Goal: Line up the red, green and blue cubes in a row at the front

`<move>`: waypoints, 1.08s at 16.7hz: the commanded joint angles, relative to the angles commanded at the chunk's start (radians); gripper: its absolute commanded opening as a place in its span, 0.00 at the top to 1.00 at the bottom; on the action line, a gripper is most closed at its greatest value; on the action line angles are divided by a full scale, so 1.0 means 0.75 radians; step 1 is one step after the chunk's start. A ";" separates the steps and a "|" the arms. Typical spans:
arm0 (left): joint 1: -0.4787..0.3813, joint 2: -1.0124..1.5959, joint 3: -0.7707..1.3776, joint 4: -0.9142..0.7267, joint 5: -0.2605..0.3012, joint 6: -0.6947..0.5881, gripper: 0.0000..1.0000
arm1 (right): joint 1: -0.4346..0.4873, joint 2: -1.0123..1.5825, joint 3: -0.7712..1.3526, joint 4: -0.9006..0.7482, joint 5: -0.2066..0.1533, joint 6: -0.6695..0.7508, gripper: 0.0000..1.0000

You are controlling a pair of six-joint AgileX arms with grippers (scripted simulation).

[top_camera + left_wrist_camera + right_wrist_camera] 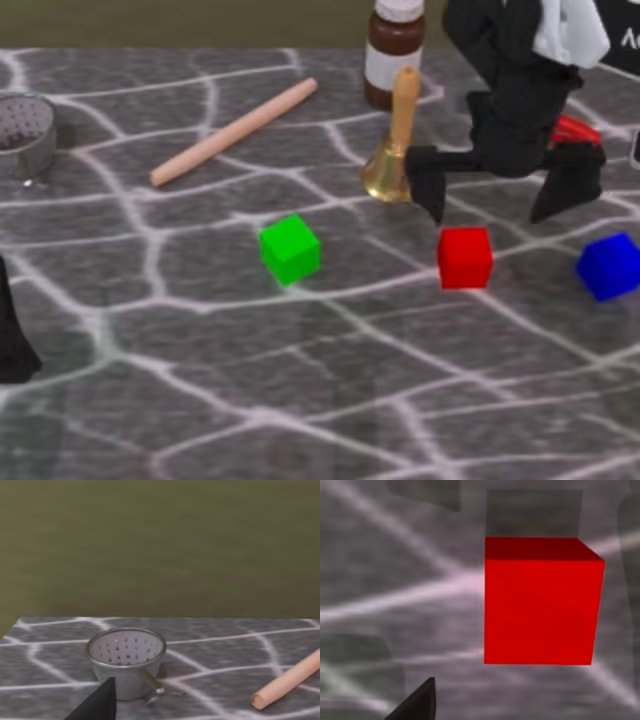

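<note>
Red cube [465, 257] is sitting on the counter [300, 400] right of centre in the top view, green cube [290, 248] well to its left, blue cube [609, 265] near the right edge. Right gripper [500, 205] is hovering just behind the red cube, jaws spread wide, gripping nothing. Brass bell [392, 150] is standing just left of it, brown bottle [394, 50] behind, wooden rolling pin [233, 132] lying slantwise, metal strainer [25, 135] far left. Left gripper [12, 335] is sitting parked at the left edge.

Left wrist view is showing the strainer [126, 660] and the pin's end [287, 682]; can't tell how those jaws are standing.

Right wrist view is filling with the red cube [540, 605], resting on the counter.
</note>
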 joint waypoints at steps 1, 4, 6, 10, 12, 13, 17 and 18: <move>0.000 0.000 0.000 0.000 0.000 0.000 0.00 | 0.009 0.045 0.046 -0.022 -0.001 0.009 0.00; 0.000 0.000 0.000 0.000 0.000 0.000 0.00 | 0.021 0.106 0.108 -0.050 -0.001 0.021 0.00; 0.000 0.000 0.000 0.000 0.000 0.000 0.00 | 0.021 0.106 0.108 -0.050 -0.001 0.021 0.00; 0.000 0.000 0.000 0.000 0.000 0.000 0.00 | 0.016 0.112 0.088 -0.025 -0.001 0.018 0.00; 0.000 0.000 0.000 0.000 0.000 0.000 0.00 | 0.018 0.137 0.039 0.047 -0.001 0.018 0.00; 0.000 0.000 0.000 0.000 0.000 0.000 0.00 | 0.019 0.154 0.009 0.097 -0.001 0.019 0.00; 0.000 0.000 0.000 0.000 0.000 0.000 0.00 | 0.022 0.228 -0.114 0.300 0.000 0.023 0.00; 0.000 0.000 0.000 0.000 0.000 0.000 0.00 | 0.023 0.240 -0.133 0.327 0.000 0.024 0.00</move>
